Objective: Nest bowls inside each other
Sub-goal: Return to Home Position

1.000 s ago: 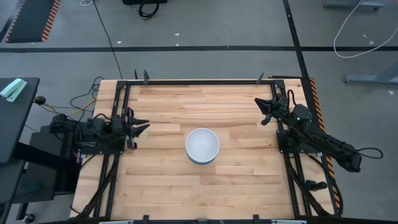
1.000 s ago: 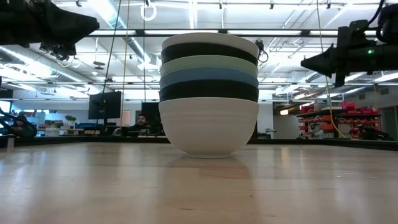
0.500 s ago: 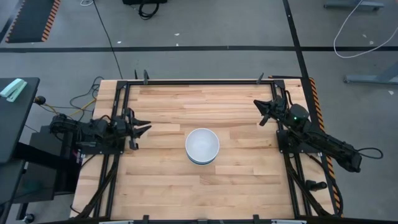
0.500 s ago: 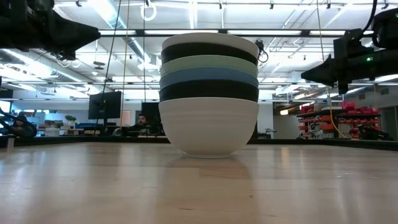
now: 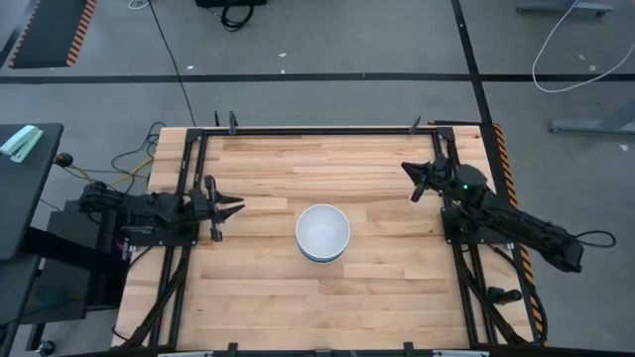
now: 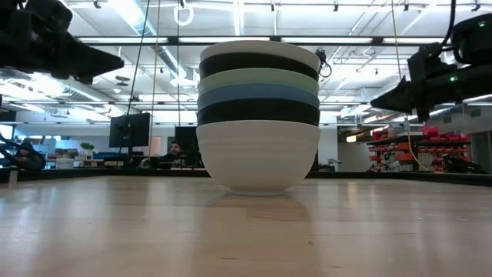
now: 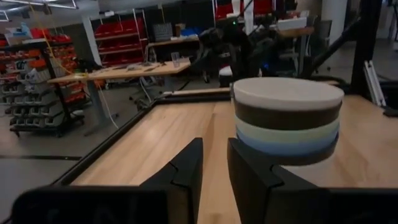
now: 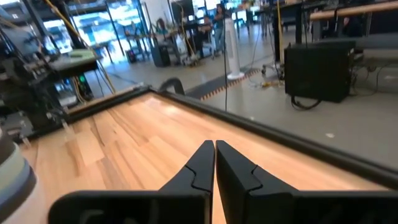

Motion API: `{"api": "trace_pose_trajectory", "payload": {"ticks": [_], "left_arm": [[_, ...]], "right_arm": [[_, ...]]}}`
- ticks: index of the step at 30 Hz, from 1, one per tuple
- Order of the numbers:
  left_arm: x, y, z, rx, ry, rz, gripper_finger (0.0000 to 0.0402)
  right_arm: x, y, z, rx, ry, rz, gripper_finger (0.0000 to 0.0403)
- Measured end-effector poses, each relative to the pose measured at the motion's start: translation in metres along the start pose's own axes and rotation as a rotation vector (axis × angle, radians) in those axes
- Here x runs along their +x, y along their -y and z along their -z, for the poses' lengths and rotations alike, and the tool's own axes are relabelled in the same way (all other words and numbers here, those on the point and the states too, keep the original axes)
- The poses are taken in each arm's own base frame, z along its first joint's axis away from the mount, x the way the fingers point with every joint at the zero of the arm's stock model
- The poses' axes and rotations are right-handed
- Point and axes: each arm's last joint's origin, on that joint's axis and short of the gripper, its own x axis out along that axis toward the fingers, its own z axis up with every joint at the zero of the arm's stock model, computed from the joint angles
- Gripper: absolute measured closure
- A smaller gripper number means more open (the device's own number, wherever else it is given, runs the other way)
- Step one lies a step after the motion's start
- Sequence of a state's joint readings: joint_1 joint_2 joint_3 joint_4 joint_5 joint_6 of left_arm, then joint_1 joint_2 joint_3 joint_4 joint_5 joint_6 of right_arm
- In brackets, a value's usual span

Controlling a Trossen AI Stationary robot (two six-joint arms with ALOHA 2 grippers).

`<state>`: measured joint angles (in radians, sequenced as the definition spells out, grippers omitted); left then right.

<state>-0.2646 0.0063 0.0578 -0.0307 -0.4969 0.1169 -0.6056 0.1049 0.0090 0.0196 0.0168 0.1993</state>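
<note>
Six bowls sit nested in one stack at the table's middle, the bottom white bowl resting on the wood. In the low view the stack shows, from the bottom up, white, black, blue, mint green, black and white rims. My left gripper hovers left of the stack, pointing at it, its fingers open by a narrow gap. My right gripper hovers near the table's right far part, fingers shut on nothing. Both stand above the table, apart from the bowls.
The wooden table has a dark metal frame along its edges. Bare wood lies all around the stack. Beyond the table the low view shows a workshop with shelves and seated people far off.
Both grippers have sunk a little toward the table. The right one has also shifted a little toward the table's left. The bowls have stayed still.
</note>
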Motion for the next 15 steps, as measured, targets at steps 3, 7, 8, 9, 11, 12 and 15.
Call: {"api": "trace_pose_trajectory", "payload": {"ticks": [3, 7, 8, 9, 11, 12, 15], "left_arm": [[0.0, 0.0005, 0.0022, 0.02, -0.02, 0.012, 0.0315], [-0.0003, 0.0041, 0.0034, 0.067, -0.019, 0.132, 0.0316], [-0.0006, 0.0055, 0.0033, 0.074, -0.013, 0.181, 0.0318], [-0.0008, 0.0067, 0.0033, 0.083, -0.008, 0.225, 0.0319], [-0.0013, 0.0085, 0.0036, 0.096, -0.001, 0.286, 0.0322], [-0.0014, 0.0087, 0.0037, 0.097, -0.001, 0.294, 0.0323], [-0.0014, 0.0088, 0.0045, 0.095, -0.01, 0.297, 0.0322]], "right_arm": [[0.0028, 0.0007, 0.0037, 0.001, -0.046, 0.008, 0.038], [0.0057, 0.0015, 0.0079, 0.007, -0.096, 0.018, 0.038], [0.0061, 0.0016, 0.0086, 0.008, -0.103, 0.019, 0.038], [0.0063, 0.0016, 0.0089, 0.008, -0.107, 0.02, 0.038], [0.0064, 0.0017, 0.009, 0.008, -0.108, 0.02, 0.038], [0.0064, 0.0016, 0.0089, 0.008, -0.107, 0.02, 0.038], [0.0064, 0.0016, 0.0086, 0.007, -0.104, 0.019, 0.038]]}}
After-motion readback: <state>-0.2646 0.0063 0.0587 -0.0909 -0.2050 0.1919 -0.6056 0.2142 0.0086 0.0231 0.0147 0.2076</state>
